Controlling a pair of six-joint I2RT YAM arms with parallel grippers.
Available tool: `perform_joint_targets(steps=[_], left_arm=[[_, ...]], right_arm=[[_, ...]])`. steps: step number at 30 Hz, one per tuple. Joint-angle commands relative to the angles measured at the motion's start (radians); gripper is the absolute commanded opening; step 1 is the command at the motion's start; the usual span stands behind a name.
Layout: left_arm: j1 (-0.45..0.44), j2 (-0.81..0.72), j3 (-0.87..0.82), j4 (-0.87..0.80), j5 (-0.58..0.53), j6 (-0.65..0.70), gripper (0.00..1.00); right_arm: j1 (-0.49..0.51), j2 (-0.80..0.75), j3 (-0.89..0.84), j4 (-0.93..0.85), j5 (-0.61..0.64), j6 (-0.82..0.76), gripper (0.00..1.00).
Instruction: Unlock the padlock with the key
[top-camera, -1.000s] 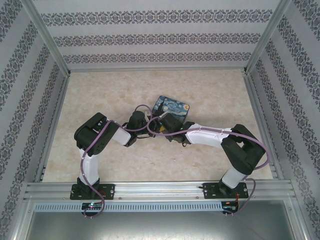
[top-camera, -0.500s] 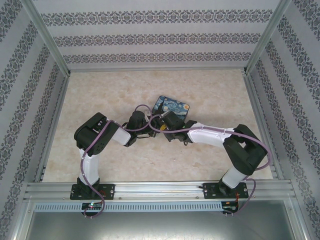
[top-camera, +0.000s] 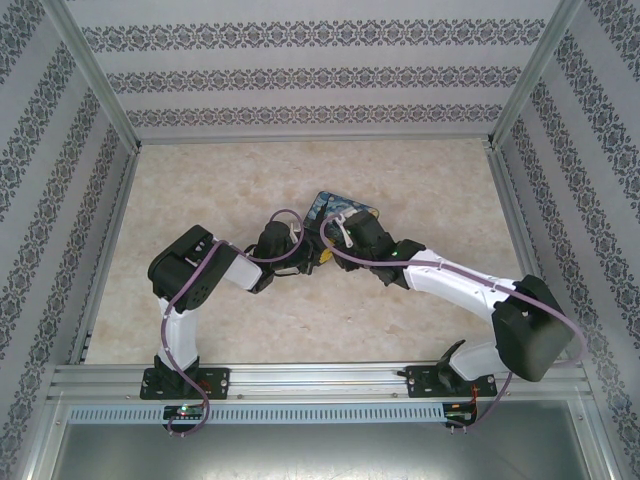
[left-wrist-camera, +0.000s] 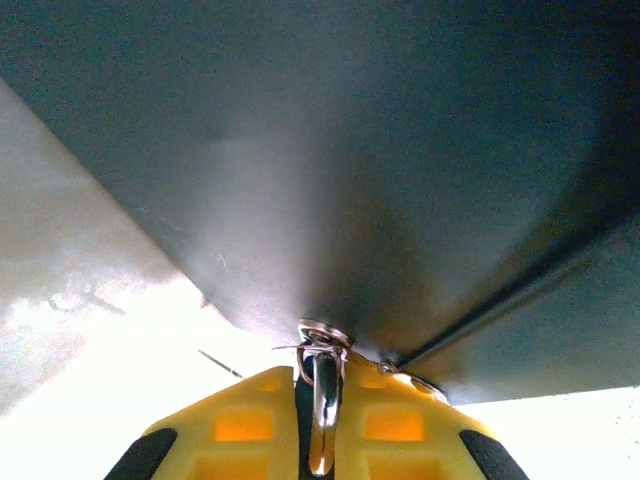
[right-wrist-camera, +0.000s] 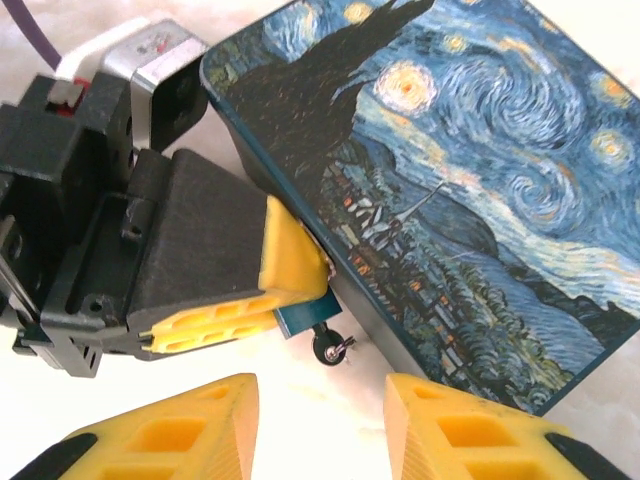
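The big flat table (top-camera: 200, 200) has a pale, stone-like top. Both arms reach out over it and meet near the middle.

The blue tin box (right-wrist-camera: 480, 180) has a swirly night sky with yellow stars painted on its lid. It lies flat on the table. It is just past the right gripper's tips and off to their right. It sits right in front of the left gripper, and its dark side wall is very close in the left wrist view.

The left gripper (right-wrist-camera: 300, 300) is black with yellow fingers. It lies low, just ahead of the right gripper and a bit to its left. Its tips are almost against the tin's near edge. Its fingers are squeezed shut on the padlock. In the left wrist view a thin shiny metal piece (left-wrist-camera: 322, 395) is pinched between the two yellow fingers.

The right gripper (right-wrist-camera: 320, 390) has its yellow fingers spread apart. There is nothing between them but bare table. It touches nothing.

The tiny blue padlock (right-wrist-camera: 298, 320) pokes out under the left gripper's yellow tips. It is right beside the tin's edge.

The tiny grey metal key (right-wrist-camera: 328, 347) hangs just under the padlock's blue body, with its round end pointing down. It is straight ahead of the gap between the right gripper's fingers, and it is not touching them. I cannot tell how far it goes into the lock.
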Motion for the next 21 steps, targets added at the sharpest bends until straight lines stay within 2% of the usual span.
perform_joint_targets(steps=[1, 5, 10, 21], left_arm=[[0.0, -0.05, 0.032, -0.008, 0.004, -0.018, 0.0], [-0.001, -0.05, 0.039, -0.014, 0.012, -0.022, 0.0], [0.0, -0.056, 0.038, -0.021, 0.015, -0.017, 0.0], [0.0, -0.066, 0.029, -0.029, 0.016, -0.009, 0.0]], right_arm=[[0.03, 0.022, 0.001, -0.046, 0.031, -0.039, 0.38], [0.075, 0.083, 0.005, -0.053, 0.136, -0.094, 0.37], [0.098, 0.148, 0.02, -0.044, 0.211, -0.125, 0.36], [0.085, 0.201, 0.058, -0.021, 0.233, -0.135, 0.35]])
